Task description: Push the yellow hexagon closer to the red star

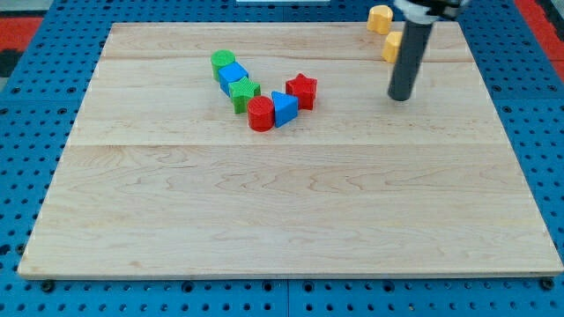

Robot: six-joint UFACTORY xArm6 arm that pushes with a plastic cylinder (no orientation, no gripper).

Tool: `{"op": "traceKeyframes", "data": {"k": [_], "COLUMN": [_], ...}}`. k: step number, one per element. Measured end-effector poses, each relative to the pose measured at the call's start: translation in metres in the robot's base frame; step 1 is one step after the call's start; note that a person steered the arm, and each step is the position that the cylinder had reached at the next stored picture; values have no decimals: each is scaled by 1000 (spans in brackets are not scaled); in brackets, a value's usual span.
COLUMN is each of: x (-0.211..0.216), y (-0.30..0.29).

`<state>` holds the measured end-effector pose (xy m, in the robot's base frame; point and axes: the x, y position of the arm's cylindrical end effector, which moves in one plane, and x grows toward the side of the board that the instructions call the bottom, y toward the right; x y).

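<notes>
The red star [301, 90] lies near the middle of the board's upper half, touching a blue triangle [285, 108]. Two yellow blocks sit at the view's top right: one [380, 18] at the board's top edge, and another [390, 47] just below it, partly hidden behind the rod. I cannot tell which of them is the hexagon. My tip [401, 97] rests on the board below the lower yellow block and well to the right of the red star.
A chain of blocks runs left from the red star: a red cylinder [261, 114], a green star [244, 92], a blue block [233, 76] and a green cylinder [223, 62]. The wooden board [282, 211] lies on a blue pegboard.
</notes>
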<state>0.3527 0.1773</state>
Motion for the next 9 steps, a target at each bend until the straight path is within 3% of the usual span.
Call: {"op": "traceKeyframes", "data": {"k": [2,5,9], "x": [-51,-124,-101], "y": [48,44,37]}}
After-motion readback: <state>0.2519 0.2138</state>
